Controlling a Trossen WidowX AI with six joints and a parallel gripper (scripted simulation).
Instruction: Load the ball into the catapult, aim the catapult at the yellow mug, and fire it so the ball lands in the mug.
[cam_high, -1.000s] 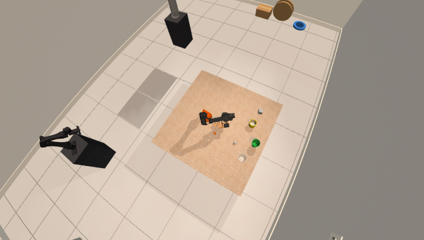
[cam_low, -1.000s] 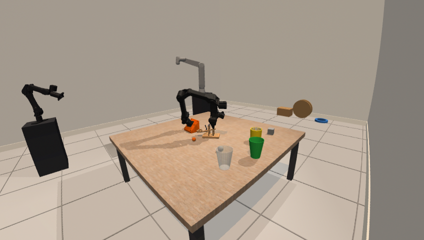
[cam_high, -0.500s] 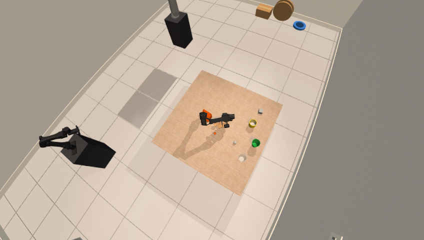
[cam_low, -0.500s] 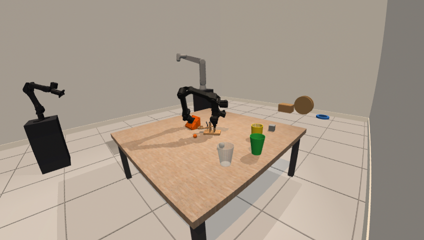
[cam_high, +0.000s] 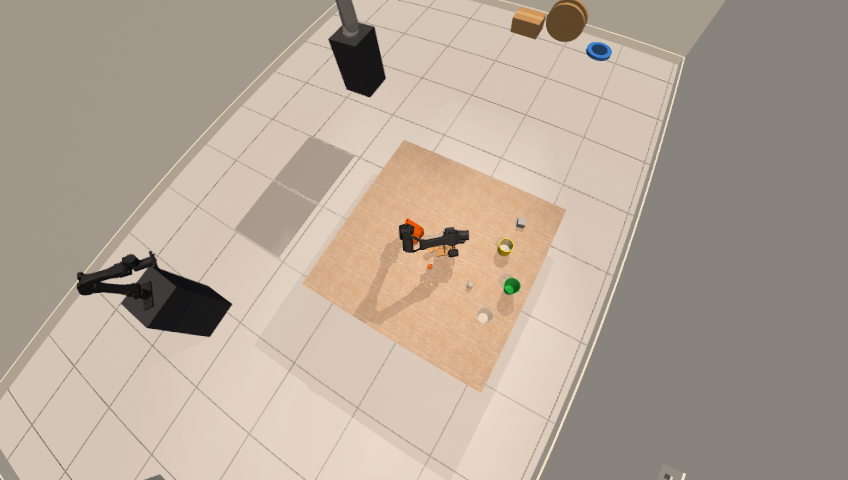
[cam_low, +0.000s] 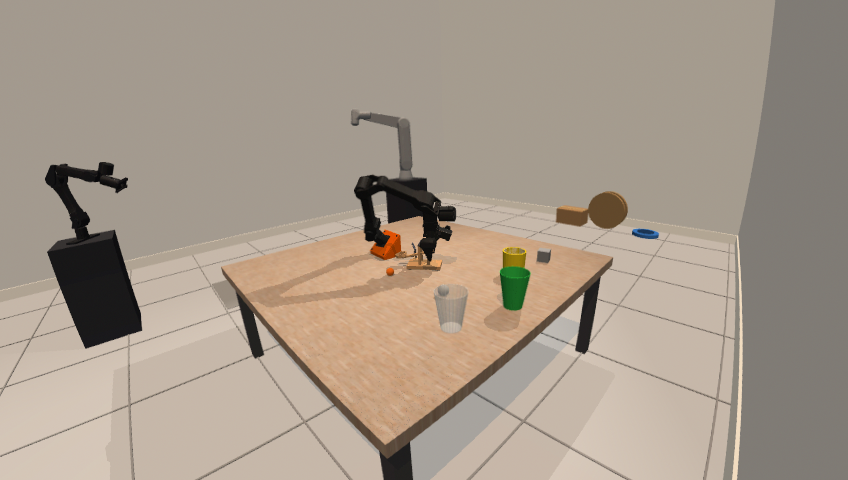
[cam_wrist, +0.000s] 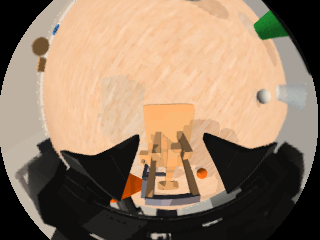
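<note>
My gripper (cam_low: 428, 255) (cam_wrist: 172, 137) is open and empty, pointing down low over the wooden catapult (cam_high: 440, 252) (cam_low: 433, 265) (cam_wrist: 169, 115). In the wrist view the catapult's frame shows between the fingers; its cup end is at the bottom, with nothing visible in the cup. The orange ball (cam_high: 429, 266) (cam_low: 389, 271) (cam_wrist: 201, 173) lies on the table beside the catapult's cup end, right of it in the wrist view. The yellow mug (cam_high: 505, 253) (cam_low: 514, 260) stands upright beyond the catapult's base end; I cannot make it out in the wrist view.
A green cup (cam_high: 511, 286) (cam_low: 514, 289) (cam_wrist: 272, 26) and a clear cup (cam_high: 484, 315) (cam_low: 451, 310) (cam_wrist: 292, 96) stand upright. A grey ball (cam_high: 469, 285) (cam_wrist: 263, 96) lies near the clear cup. A grey cube (cam_high: 520, 223) (cam_low: 543, 255) lies beyond the yellow mug. The arm's orange base (cam_low: 386, 245) is behind the catapult.
</note>
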